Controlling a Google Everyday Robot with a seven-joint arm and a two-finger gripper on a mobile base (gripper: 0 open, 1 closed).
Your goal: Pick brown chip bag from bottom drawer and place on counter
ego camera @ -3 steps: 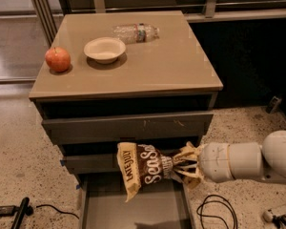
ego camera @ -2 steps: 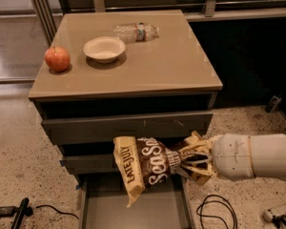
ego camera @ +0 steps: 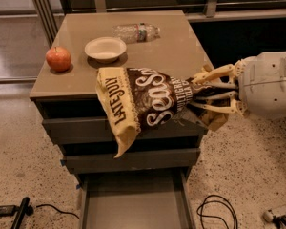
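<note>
My gripper [ego camera: 202, 93] comes in from the right and is shut on the right end of the brown chip bag [ego camera: 143, 104]. The bag hangs in the air in front of the cabinet, level with the front edge of the tan counter [ego camera: 171, 51], its cream "LATE JULY" end drooping to the left. The bottom drawer [ego camera: 133, 204] is pulled open below, showing a bare grey floor.
On the counter stand a red apple [ego camera: 58, 58] at the left, a white bowl [ego camera: 105, 48] in the middle and a clear water bottle [ego camera: 136, 32] lying at the back. Cables [ego camera: 217, 211] lie on the speckled floor to the right and left of the drawer.
The gripper has lifted the chip bag from just above the open bottom drawer up to counter height. The view still shows the scene from the same place.
</note>
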